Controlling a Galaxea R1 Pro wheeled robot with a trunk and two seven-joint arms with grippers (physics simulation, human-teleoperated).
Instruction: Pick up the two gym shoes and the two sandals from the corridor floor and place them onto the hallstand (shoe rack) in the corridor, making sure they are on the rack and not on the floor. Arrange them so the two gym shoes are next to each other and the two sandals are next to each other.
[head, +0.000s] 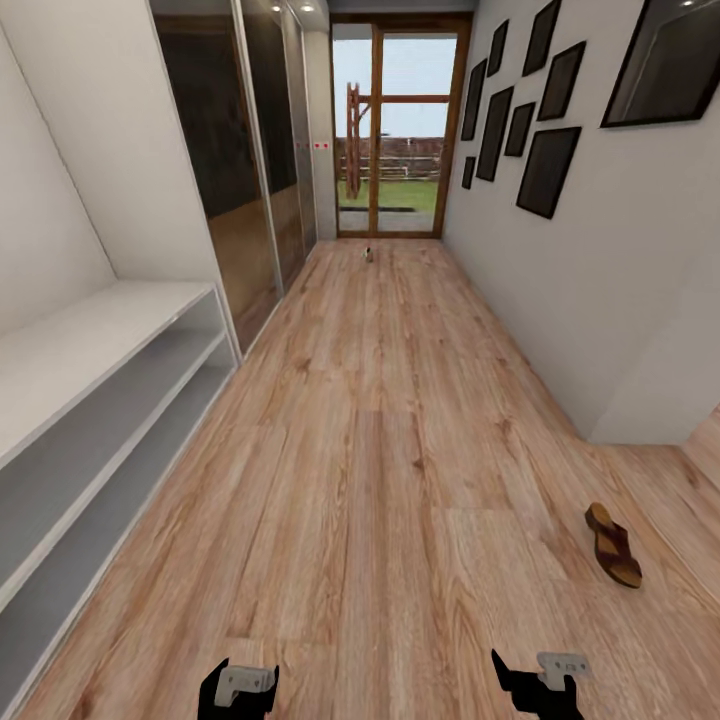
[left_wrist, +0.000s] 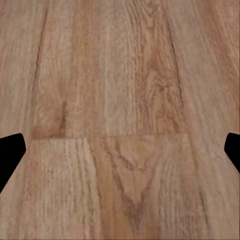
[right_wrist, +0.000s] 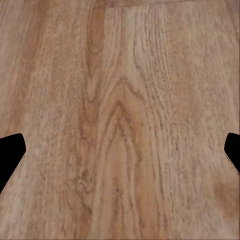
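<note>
One dark brown sandal (head: 612, 545) with a tan footbed lies on the corridor floor (head: 380, 450) at the right, near the corner of the right wall. The pale grey-white hallstand (head: 90, 400) runs along the left wall, and its bench top and two shelf levels are bare. The other sandal and the gym shoes are not clearly in view. My left gripper (head: 238, 692) and right gripper (head: 538, 688) hang low at the near edge, over bare planks. Both wrist views have the left gripper (left_wrist: 120, 150) and right gripper (right_wrist: 120, 150) open wide, nothing between the fingers.
A small pale object (head: 368, 254) lies far down the corridor before the glass door (head: 400, 130); it is too small to identify. Mirrored wardrobe doors (head: 250, 150) follow the hallstand on the left. Framed pictures (head: 545, 170) hang on the right wall, which ends at a corner (head: 650, 430).
</note>
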